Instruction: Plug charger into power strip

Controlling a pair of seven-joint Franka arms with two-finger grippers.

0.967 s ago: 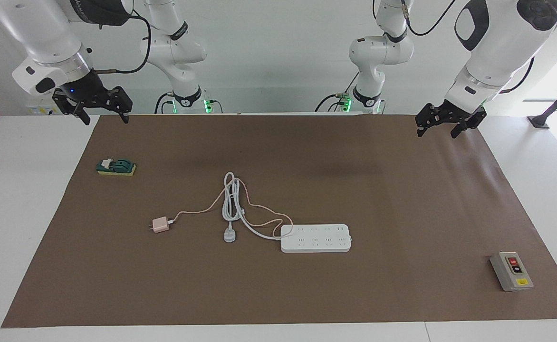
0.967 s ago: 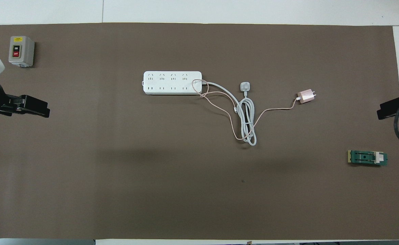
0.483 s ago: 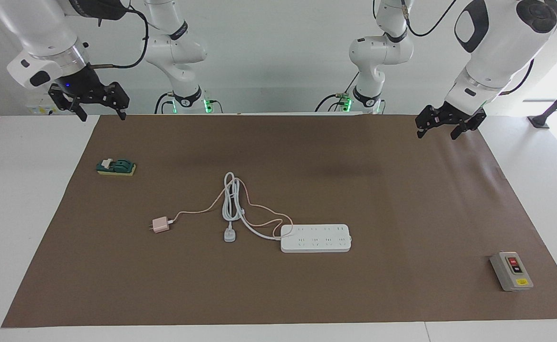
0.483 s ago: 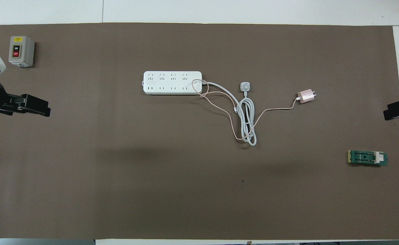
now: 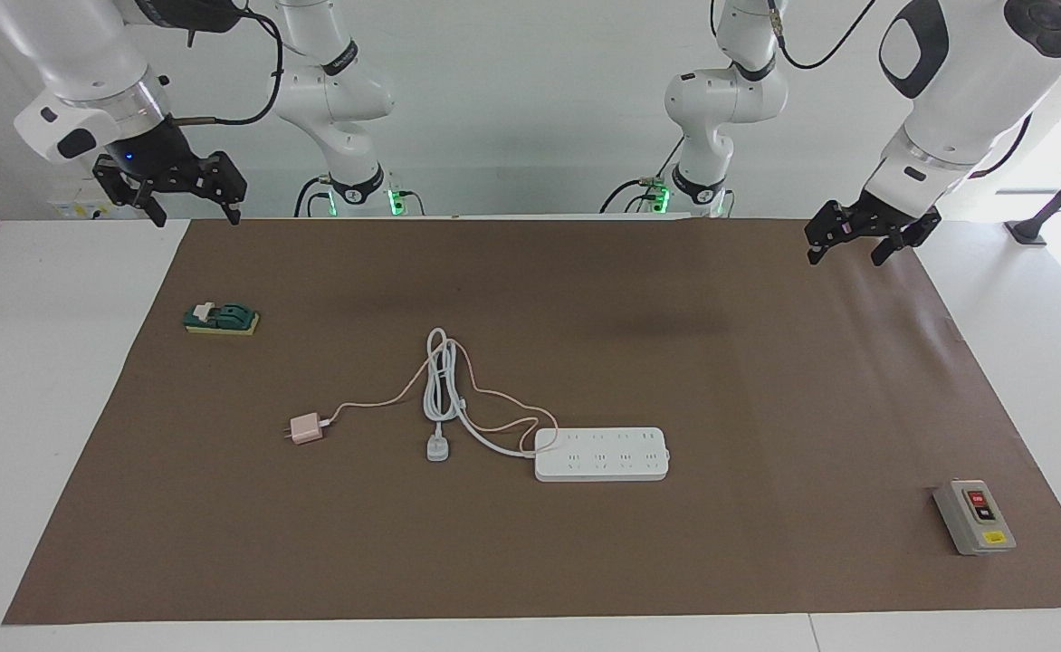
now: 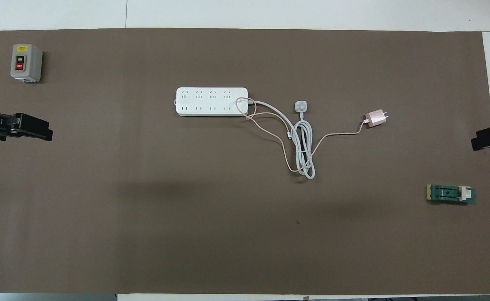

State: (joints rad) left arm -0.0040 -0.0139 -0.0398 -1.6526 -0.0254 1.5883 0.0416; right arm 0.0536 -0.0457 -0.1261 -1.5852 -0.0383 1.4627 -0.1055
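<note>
The charger (image 5: 305,428) is a small pale-pink cube lying on the brown mat, toward the right arm's end from the power strip (image 5: 601,454). Its thin pink cable loops over the strip's coiled white cord and ends by the strip's end. In the overhead view the charger (image 6: 376,118) and the strip (image 6: 211,101) lie apart. My right gripper (image 5: 195,217) is open and empty, up in the air over the mat's edge at its own end. My left gripper (image 5: 845,256) is open and empty over the mat's edge at its end. Both show at the overhead view's sides: left (image 6: 40,130), right (image 6: 481,142).
A white round-ended plug (image 5: 438,448) lies between charger and strip. A grey box with red and black buttons (image 5: 974,516) stands at the left arm's end, farther from the robots. A green and yellow block (image 5: 221,318) lies near the right arm's end.
Both grippers have hardly moved. Nothing on the mat moved.
</note>
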